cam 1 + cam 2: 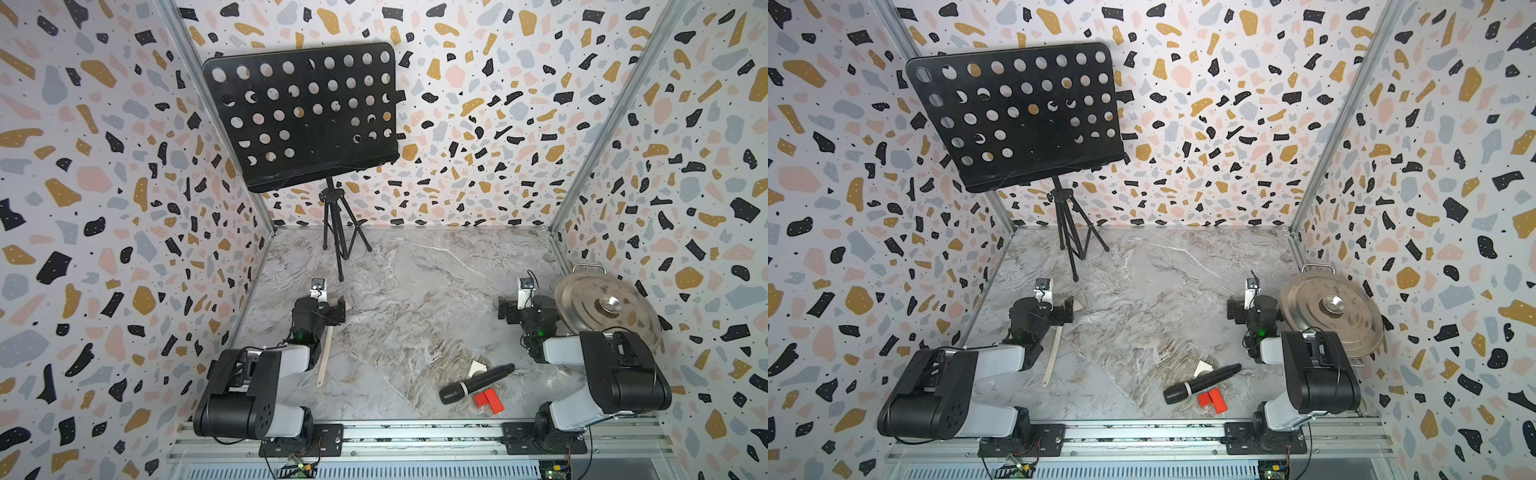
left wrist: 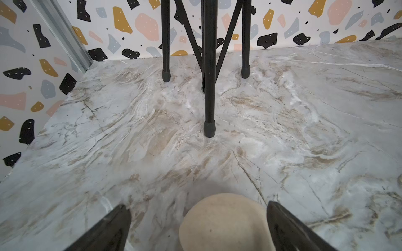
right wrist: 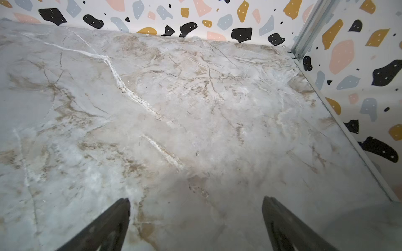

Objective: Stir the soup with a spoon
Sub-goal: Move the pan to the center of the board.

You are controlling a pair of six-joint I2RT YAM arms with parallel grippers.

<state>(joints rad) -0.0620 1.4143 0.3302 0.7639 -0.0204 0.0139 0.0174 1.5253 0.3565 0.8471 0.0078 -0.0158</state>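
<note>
The cream-white spoon [image 1: 325, 357] lies flat on the marble table, handle toward the front rail. Its rounded bowl [image 2: 224, 221] sits between the fingers of my left gripper [image 2: 196, 208], closer to one finger, and the jaws stand wide apart without touching it. In both top views that left gripper [image 1: 332, 309] hovers low over the bowl end. A steel pot [image 1: 606, 328] stands at the right wall under its lid [image 1: 1308, 299], so the soup is hidden. My right gripper [image 3: 195, 202] is open over bare table, just left of the pot [image 1: 1366, 349].
A black microphone [image 1: 476, 383], a red block [image 1: 489, 401] and a small white piece [image 1: 477, 368] lie near the front right. A black music stand on a tripod [image 1: 337, 232] stands at the back left, with one tripod leg [image 2: 209, 87] just ahead of the left gripper. Patterned walls enclose three sides.
</note>
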